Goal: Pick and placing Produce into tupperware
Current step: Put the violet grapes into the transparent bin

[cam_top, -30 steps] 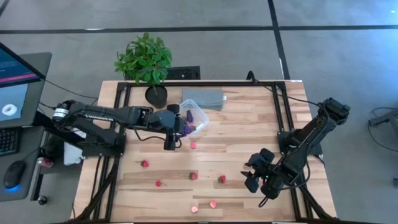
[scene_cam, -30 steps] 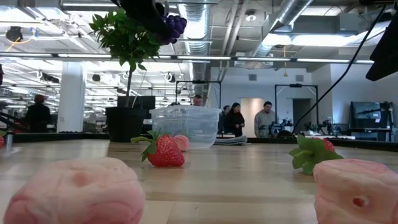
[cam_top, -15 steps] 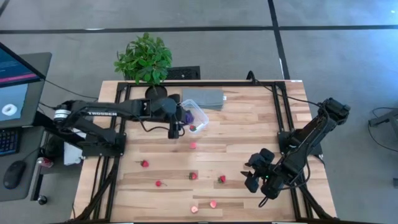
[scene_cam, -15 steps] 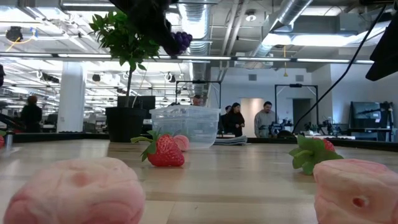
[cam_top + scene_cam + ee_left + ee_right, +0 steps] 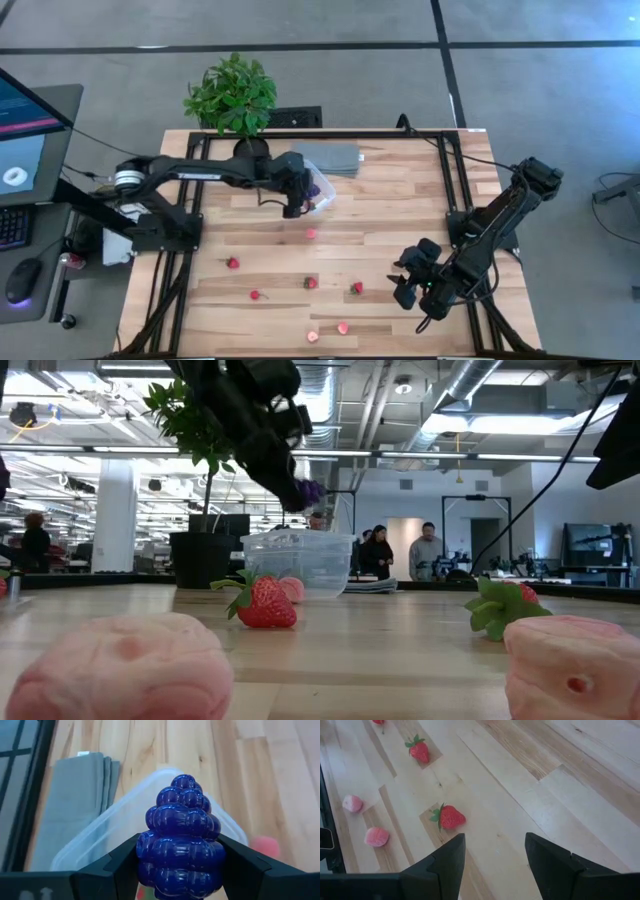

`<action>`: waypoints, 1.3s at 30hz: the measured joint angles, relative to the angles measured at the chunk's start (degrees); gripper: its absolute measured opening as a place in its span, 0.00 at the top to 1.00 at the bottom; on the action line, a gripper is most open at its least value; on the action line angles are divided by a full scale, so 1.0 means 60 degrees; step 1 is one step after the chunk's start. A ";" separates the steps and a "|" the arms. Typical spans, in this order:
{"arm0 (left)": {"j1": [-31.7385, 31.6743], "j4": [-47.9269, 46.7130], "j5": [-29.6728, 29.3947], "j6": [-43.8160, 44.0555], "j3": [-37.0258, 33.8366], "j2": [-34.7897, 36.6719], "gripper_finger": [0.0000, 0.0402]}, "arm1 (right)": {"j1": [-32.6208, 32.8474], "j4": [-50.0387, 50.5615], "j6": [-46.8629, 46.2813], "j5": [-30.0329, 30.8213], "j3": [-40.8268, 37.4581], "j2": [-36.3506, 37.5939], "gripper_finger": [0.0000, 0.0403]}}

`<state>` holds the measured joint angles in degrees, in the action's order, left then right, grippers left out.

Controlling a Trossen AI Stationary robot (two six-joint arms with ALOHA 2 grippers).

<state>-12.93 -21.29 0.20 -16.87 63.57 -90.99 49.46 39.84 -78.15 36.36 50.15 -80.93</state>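
Note:
My left gripper point(image 5: 297, 197) is shut on a dark purple grape bunch point(image 5: 181, 845) and hovers over the near left rim of the clear tupperware point(image 5: 320, 187). The low view shows the bunch point(image 5: 308, 491) just above the box point(image 5: 297, 563). My right gripper point(image 5: 410, 287) is open and hovers over the table's right near part, touching nothing. Red strawberries point(image 5: 232, 263) point(image 5: 357, 288) and pale pink pieces point(image 5: 343, 327) lie scattered on the wooden table. One strawberry point(image 5: 449, 817) lies just beyond my right fingers. My left gripper pinches the grape bunch between its two fingers, one on each side of the wide half point(image 5: 150, 855). The narrow tip point(image 5: 184, 782) sticks out past the fingertips. The fingers slant down from the table's left. The bunch is lifted clear, above the tupperware's rim point(image 5: 100, 837).
A potted plant point(image 5: 232, 100) stands at the far left edge, and a flat grey slab point(image 5: 328, 158) lies just beyond the tupperware. Black frame rails point(image 5: 452, 190) run along the table's sides. In the low view, people stand in the room behind.
My left gripper, still shut on the grape bunch, has moved toward the table's far right, from beside the tupperware to over its rim. In the low view the bunch has come down close above the box. The right arm has kept still.

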 joint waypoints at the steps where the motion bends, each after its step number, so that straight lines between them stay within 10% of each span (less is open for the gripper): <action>1: -0.0051 0.0100 0.0048 0.0001 0.0000 -0.0153 0.47 | -0.0001 0.0002 -0.0001 0.0007 0.0000 0.0000 0.43; 39: -0.1074 0.0617 0.0213 0.0442 0.0004 -0.0810 0.47 | -0.0019 0.0006 0.0014 0.0452 0.0000 0.0000 0.43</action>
<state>-19.38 -17.59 1.48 -14.22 63.59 -95.85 49.34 39.88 -78.06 39.07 50.15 -80.93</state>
